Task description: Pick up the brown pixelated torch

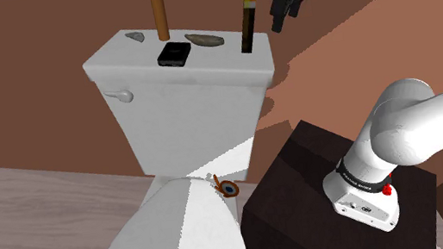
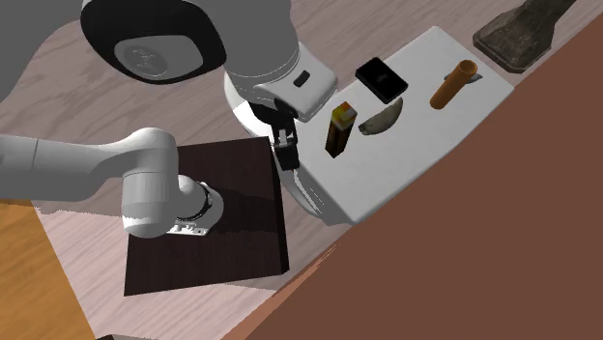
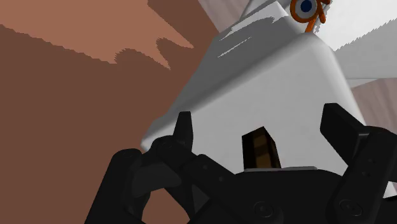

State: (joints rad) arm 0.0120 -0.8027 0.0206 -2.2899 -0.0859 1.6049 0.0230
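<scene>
Gripper (image 1: 280, 12) above the toilet tank (image 1: 198, 87); we see its fingers spread wide and empty, the brown pixelated torch (image 1: 248, 23) upright on the tank, untouched.

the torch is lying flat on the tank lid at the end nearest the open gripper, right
Not lying flat: the torch stands upright on the tank lid, at the end nearest the open gripper, as the shoulder view shows.

Arm (image 1: 436, 119) raised high, tool (image 3: 264, 124) downward, fingers (image 3: 183, 130) apart.
</scene>
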